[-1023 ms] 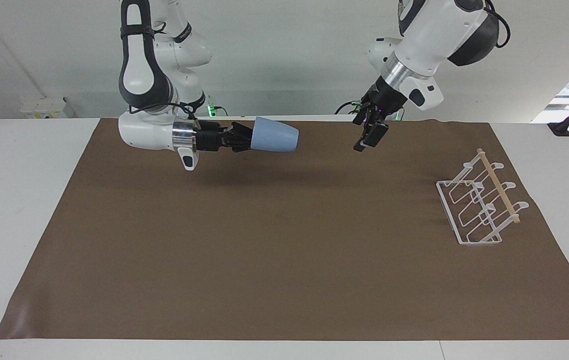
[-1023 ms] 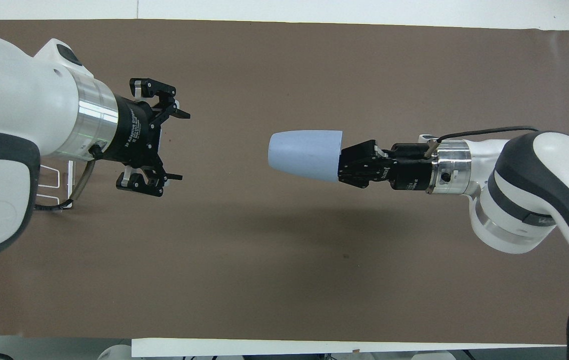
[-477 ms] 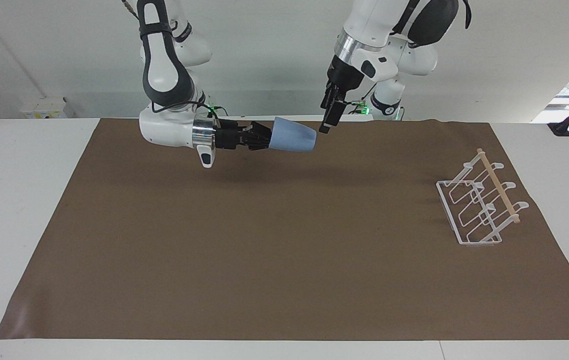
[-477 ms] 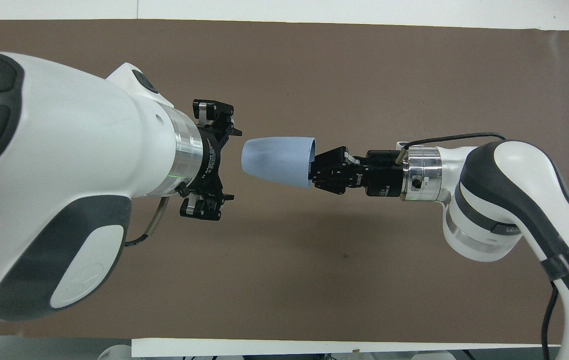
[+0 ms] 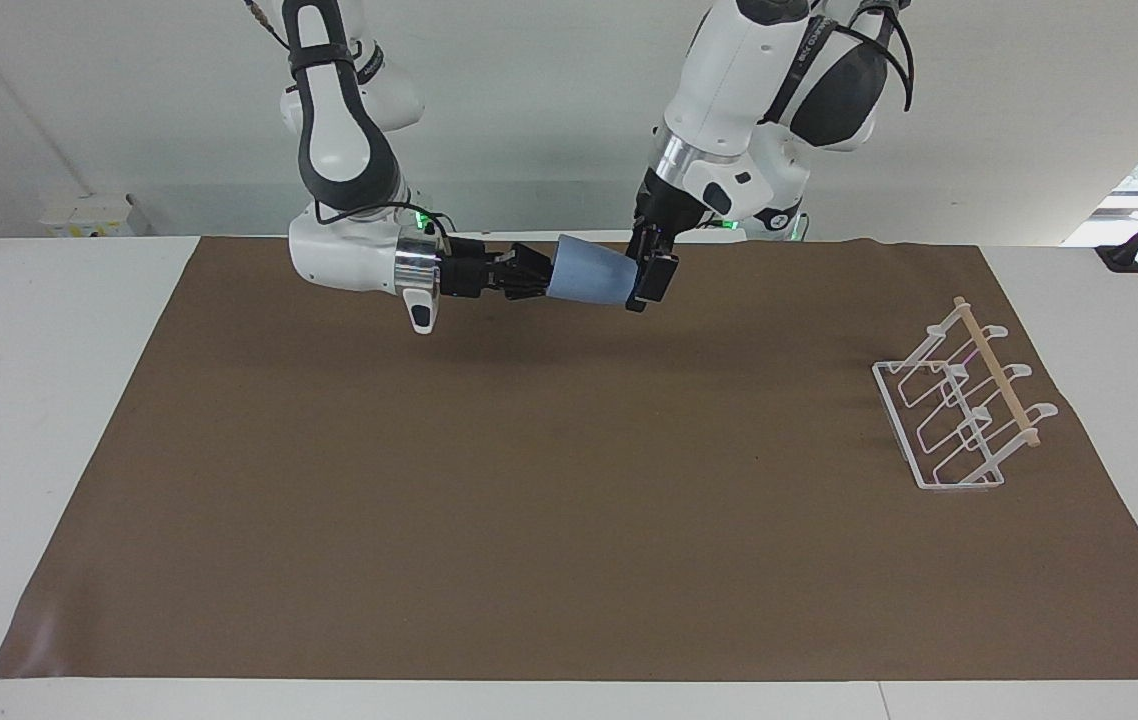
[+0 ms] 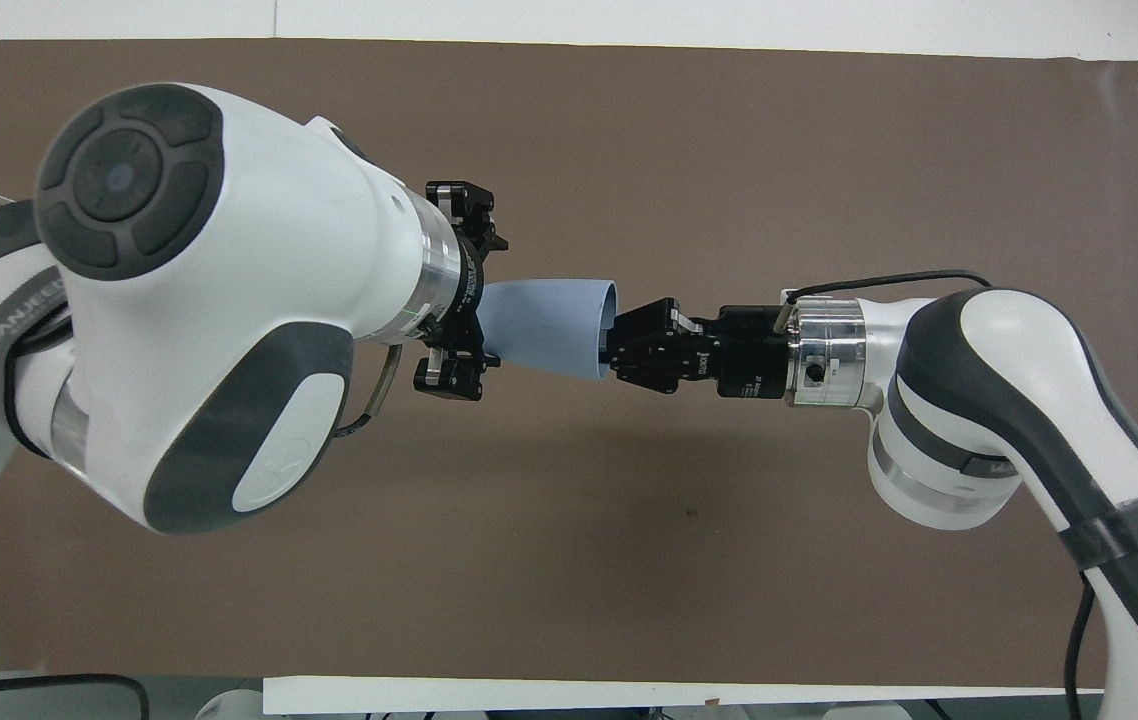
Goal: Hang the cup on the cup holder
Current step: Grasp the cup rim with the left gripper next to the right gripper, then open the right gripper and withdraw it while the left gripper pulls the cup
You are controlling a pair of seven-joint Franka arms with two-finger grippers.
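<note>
**Two grippers on one cup, mid-air**

Upper centre of the facing view: the light blue cup [image 5: 586, 277] lies on its side in the air above the brown mat [image 5: 569, 520], touching nothing below. The right gripper [image 5: 535, 281] comes in level from the upper left, jaws clamped on the cup's wide rim. The left gripper [image 5: 651, 281] drops down steeply from the upper right, its jaws spread wide to either side of the cup's narrow end; whether they touch it, neither view settles.

In the overhead view the cup [image 6: 549, 322] sits at centre, its mouth toward the right gripper [image 6: 611, 349], and the left gripper [image 6: 469, 310] clearly straddles the narrow end.

The white wire cup holder [image 5: 959, 410], wooden rod on top, stands on the mat at the right of the facing view, well apart from the cup. From overhead the left arm's bulk hides nearly all of it. The white counter [image 5: 39, 400] frames the mat.
</note>
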